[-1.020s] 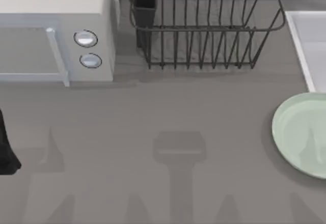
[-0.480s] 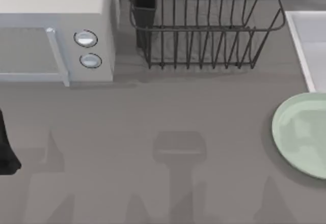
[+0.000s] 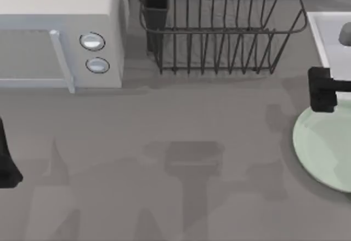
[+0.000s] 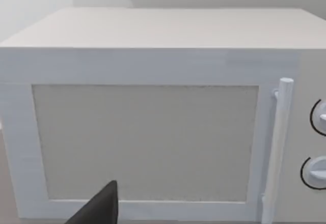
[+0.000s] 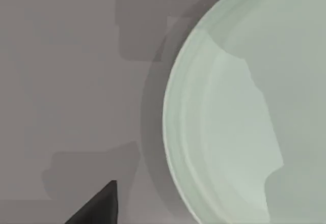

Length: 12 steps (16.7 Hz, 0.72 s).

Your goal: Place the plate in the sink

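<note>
Mint-green plate (image 3: 323, 145) is seen flat on the grey bench (image 3: 181, 164) at the 3 o'clock edge of the top view, partly cut by the frame. Sink (image 3: 334, 44) sits at about 2 o'clock, just beyond the plate toward 12 o'clock, its pale rim close to the plate's far edge; whether the two touch cannot be told. The plate is on the bench, outside the sink.

Right claw (image 3: 322, 90) is seen as a black block at 3 o'clock, over the plate's 12 o'clock rim and the sink's near corner, with a dark bar running off the frame edge. Open or closed cannot be told. In the right wrist view the plate (image 5: 244, 112) is shown from above with shadow across its glossy surface, and a black fingertip (image 5: 99, 206) is seen over bare bench beside the plate, apart from its rim.

Left arm (image 3: 6, 161) is parked at the 9 o'clock edge. The left claw's state cannot be told; one black fingertip (image 4: 99, 208) is seen in the left wrist view in front of the microwave door (image 4: 145, 142).

White microwave (image 3: 60, 33) at 10 o'clock, door shut, two round knobs (image 3: 92, 41) beside the handle. Black wire dish rack (image 3: 219, 27) at 12 o'clock, between microwave and sink.
</note>
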{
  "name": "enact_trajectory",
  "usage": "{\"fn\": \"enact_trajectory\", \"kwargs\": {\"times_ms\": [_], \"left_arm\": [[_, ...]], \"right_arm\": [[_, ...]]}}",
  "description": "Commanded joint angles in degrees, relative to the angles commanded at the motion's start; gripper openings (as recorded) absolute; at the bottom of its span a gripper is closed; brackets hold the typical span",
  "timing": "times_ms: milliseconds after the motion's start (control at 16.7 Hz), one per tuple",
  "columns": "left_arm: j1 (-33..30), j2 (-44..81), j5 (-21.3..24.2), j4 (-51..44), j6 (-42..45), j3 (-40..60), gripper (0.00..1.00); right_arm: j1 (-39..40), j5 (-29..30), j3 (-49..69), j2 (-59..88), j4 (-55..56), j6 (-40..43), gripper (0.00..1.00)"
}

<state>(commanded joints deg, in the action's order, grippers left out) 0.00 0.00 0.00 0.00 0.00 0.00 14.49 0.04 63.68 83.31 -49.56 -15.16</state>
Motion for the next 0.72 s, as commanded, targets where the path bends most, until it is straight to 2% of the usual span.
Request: {"fn": "enact_trajectory", "kwargs": {"times_ms": [360, 720], "left_arm": [[0.0, 0.0, 0.0, 0.0, 0.0, 0.0, 1.0], [0.0, 0.0, 0.0, 0.0, 0.0, 0.0, 1.0]], "right_arm": [[3.6, 0.0, 15.8, 21.8, -12.2, -3.7, 1.0], [4.1, 0.0, 18.0, 24.8, -14.0, -4.3, 1.0]]}}
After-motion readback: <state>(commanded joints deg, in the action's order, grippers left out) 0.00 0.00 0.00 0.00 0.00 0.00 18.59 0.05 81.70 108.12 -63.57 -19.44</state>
